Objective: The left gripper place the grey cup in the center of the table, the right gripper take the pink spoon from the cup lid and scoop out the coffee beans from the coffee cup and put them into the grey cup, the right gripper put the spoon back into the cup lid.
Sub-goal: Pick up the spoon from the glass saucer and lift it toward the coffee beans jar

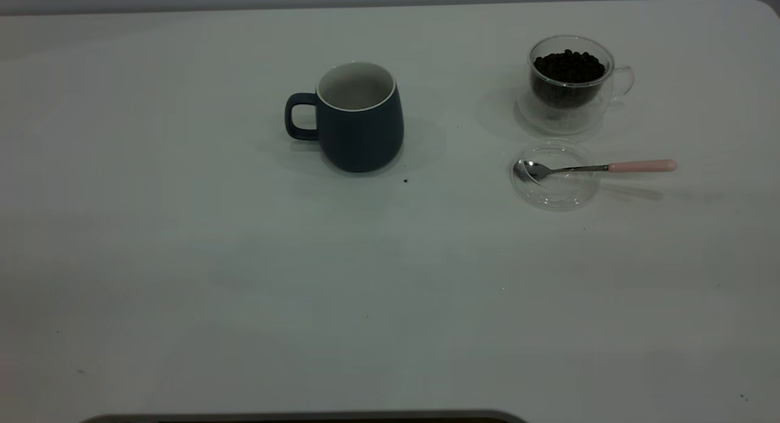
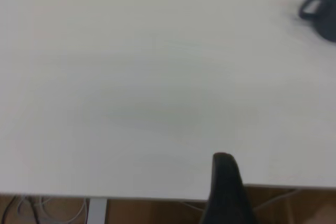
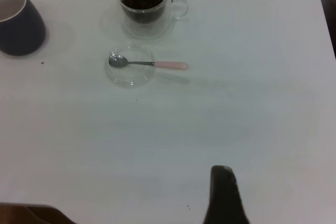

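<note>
Judging from the exterior view, the mug stands upright near the middle of the counter, somewhat toward the far edge, so the first step still looks left to do. Its white inside seems empty, so no scooping shows. The spoon lies with its shiny metal bowl in the lid, its pale pink handle jutting over the rim toward the right edge. Just behind the lid, nearer the far right corner, the glass cup holds a full heap of dark beans. No arm shows here. Taking the spoon, scooping and returning it all appear left to do.

The left wrist view shows matte white counter, the mug's handle far off, and one dark finger of the left pincer at the counter's edge; whether that pincer is apart or together I cannot tell.

The right wrist view shows the clear double-walled cup, flat transparent lid and glazed rounded mug well away from the right pincer, of which only one dark finger is seen; its state I cannot tell either.
</note>
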Controlling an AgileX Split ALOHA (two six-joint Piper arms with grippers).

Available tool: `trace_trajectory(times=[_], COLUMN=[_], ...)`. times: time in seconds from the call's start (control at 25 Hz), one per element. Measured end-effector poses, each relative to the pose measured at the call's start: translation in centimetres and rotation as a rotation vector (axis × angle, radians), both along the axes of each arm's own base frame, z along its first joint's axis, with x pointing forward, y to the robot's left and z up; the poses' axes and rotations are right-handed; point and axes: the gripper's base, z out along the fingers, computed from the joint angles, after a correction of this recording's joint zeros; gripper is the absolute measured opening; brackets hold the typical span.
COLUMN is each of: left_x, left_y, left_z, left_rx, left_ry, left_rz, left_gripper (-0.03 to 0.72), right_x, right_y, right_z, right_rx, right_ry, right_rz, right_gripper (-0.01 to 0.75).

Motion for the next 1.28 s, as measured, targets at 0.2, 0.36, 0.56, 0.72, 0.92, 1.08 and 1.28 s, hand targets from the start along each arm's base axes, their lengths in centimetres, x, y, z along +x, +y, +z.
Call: trace_trajectory(times=[0.2, 0.36, 0.56, 0.72, 0.92, 1.08, 1.28], left_x=[-0.1, -0.1, -0.1, -0.1, -0.1, -0.1, -0.1], left_y=[-0.1, -0.1, -0.1, -0.1, -0.1, -0.1, -0.1], left_z=[0.0, 0.0, 0.0, 0.0, 0.0, 0.0, 0.0], left_rx=[0.000, 0.000, 0.000, 0.000, 0.000, 0.000, 0.000], left_ry=[0.002, 0.002, 0.002, 0.002, 0.002, 0.003, 0.003], left_rz=[0.065, 0.066, 0.066, 0.066, 0.066, 0.066, 0.066], left_gripper=[0.569, 0.569, 0.569, 0.569, 0.569, 0.569, 0.569], right_x=[0.0, 0.0, 0.0, 0.0, 0.0, 0.1, 2.2], right_y=[0.0, 0.0, 0.0, 0.0, 0.0, 0.4, 1.1], right_z=[0.0, 0.0, 0.0, 0.0, 0.0, 0.2, 1.4], right_rx=[0.000, 0.000, 0.000, 0.000, 0.000, 0.047, 0.158], right_ry=[0.000, 0.000, 0.000, 0.000, 0.000, -0.018, -0.066], right_rz=[0.000, 0.000, 0.000, 0.000, 0.000, 0.023, 0.052], right_gripper=[0.564, 0.564, 0.564, 0.564, 0.564, 0.552, 0.550])
